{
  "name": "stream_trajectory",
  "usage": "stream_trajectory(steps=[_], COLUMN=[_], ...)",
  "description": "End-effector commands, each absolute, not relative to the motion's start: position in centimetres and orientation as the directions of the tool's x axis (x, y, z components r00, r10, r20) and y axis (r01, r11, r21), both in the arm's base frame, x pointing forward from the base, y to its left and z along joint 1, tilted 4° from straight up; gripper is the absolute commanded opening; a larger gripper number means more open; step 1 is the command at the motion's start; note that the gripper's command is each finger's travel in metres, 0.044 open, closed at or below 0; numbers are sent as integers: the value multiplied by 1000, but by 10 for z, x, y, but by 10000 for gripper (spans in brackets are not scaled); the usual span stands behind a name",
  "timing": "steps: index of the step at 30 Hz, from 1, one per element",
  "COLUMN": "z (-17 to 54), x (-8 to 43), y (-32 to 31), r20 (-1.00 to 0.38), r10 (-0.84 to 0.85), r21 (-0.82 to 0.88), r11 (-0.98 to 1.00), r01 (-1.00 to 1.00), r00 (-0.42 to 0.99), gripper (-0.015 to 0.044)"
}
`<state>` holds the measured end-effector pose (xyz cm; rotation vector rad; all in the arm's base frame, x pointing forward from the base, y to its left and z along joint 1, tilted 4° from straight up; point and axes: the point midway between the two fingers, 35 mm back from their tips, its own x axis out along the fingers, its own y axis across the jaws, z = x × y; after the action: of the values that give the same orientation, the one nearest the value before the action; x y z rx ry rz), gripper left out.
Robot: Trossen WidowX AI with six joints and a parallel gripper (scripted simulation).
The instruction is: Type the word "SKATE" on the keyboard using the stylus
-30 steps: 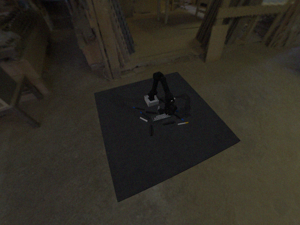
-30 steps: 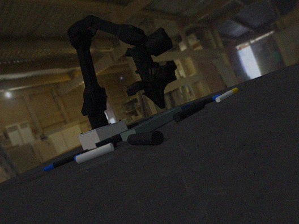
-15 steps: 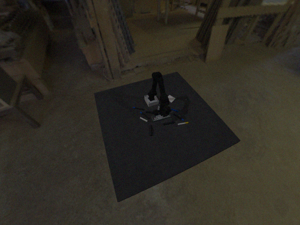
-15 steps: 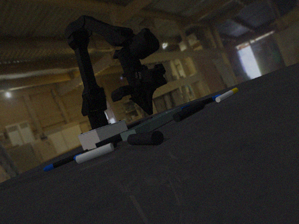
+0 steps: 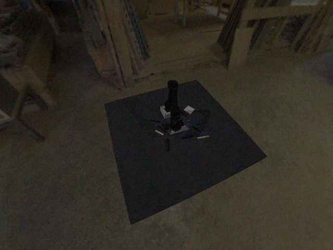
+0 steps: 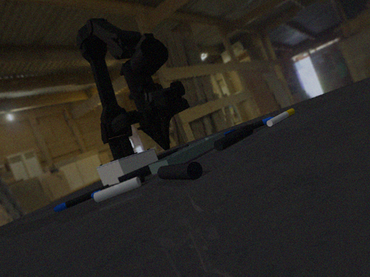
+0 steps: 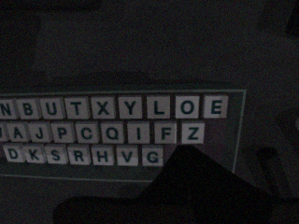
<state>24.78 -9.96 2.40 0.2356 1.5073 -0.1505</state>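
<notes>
The keyboard (image 5: 185, 129) (image 6: 194, 150) (image 7: 223, 140) has pale keys with dark letters in shuffled order. In the wrist view the S key (image 7: 56, 155), K key (image 7: 35, 154), A key (image 7: 17, 132), T key (image 7: 78, 108) and E key (image 7: 216, 106) show. My gripper (image 6: 167, 147) (image 7: 184, 151) is shut, with its tips together and nothing seen between them. It points down low over the keyboard, near the Z and G keys in the wrist view. Several pen-like sticks lie around the keyboard, among them a white one (image 5: 159, 132) (image 6: 117, 190); I cannot tell which is the stylus.
A black stick (image 5: 168, 144) (image 6: 180, 171), another black one (image 5: 187, 136) (image 6: 232, 138) and a white one with a yellow end (image 5: 202, 137) (image 6: 280, 117) lie in front. A blue one (image 5: 192, 122) lies behind. A white box (image 5: 166, 114) (image 6: 110, 173) sits by the arm's base.
</notes>
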Motion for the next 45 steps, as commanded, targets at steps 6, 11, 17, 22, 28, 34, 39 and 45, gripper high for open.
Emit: stream_trajectory(steps=[6, 11, 17, 22, 28, 34, 39, 45], z=[22, 22, 22, 22, 25, 28, 28, 37], x=[242, 222, 222, 222, 238, 242, 242, 242], y=[-94, -67, -67, -67, -18, 11, 11, 11], r20=[-997, -997, -997, -997, -997, -996, -996, -996], r10=[53, 56, 56, 56, 60, 64, 64, 64], r21=[65, 67, 67, 67, 71, 75, 75, 75], r11=[969, 969, 969, 969, 969, 968, 968, 968], r01=[238, 239, 239, 239, 238, 238, 238, 238], r00=[54, 53, 53, 53, 54, 55, 55, 55], gripper=[0, 0, 0, 0, 0, 0, 0, 0])
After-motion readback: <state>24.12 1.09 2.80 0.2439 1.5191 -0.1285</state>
